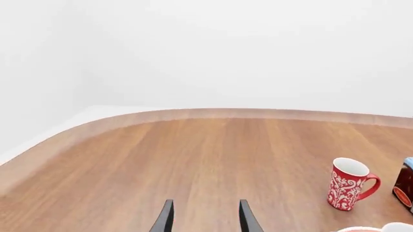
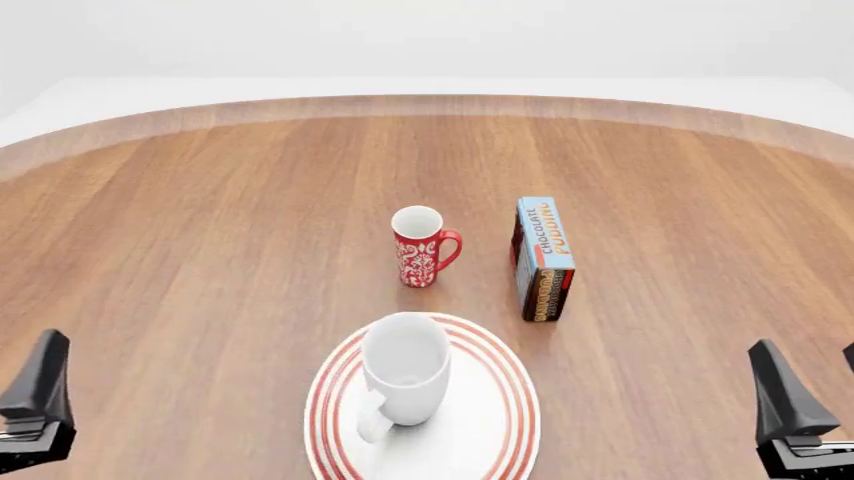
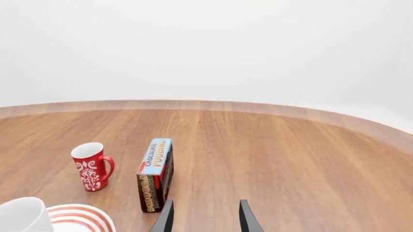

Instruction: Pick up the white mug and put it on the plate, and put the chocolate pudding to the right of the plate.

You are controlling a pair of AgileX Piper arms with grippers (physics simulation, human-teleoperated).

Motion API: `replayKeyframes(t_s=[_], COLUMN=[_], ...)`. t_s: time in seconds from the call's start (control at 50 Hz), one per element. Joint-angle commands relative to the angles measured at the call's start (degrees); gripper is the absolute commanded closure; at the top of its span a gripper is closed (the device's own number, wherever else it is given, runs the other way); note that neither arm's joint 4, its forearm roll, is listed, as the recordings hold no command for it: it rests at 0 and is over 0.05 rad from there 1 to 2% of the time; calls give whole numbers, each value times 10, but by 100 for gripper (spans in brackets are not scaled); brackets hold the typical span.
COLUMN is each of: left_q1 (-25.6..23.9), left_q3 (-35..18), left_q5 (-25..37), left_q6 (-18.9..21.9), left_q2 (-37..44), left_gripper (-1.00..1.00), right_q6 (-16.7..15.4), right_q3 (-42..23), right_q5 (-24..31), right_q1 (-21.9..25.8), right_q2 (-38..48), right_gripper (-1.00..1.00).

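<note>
On plate (image 2: pixel 501 440): white mug (image 2: pixel 404 372), whole only from front; both wrist views show hands (image 1: pixel 205 217) (image 3: pixel 205 215) parted, empty

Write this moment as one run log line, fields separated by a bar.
mug: upright on plate | pudding: beyond plate, right of red mug | left gripper: open, empty | right gripper: open, empty

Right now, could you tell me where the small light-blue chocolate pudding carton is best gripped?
Probably across its two broad faces near the top, coming down from above with the right gripper. The chocolate pudding carton stands upright and narrow, apart from the red patterned mug and the red-ringed plate, so the fingers have room on both sides.
</note>
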Motion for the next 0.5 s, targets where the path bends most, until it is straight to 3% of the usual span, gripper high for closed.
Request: replayKeyframes(t_s=[0.02,0.28,0.5], left_q1=[8,5,5], left_q3=[2,3,2], left_q5=[-8,-8,-9], left_q6=[1,1,1], left_q2=[-7,-7,-7], left_gripper=[-100,-100,-100], right_q6=[-5,-34,-32], right_q3=[-2,-18,-57], right_q5=[-2,8,34], right_q1=[-4,-4,7], right_q2=[0,0,21], right_gripper=[-100,-100,-100])
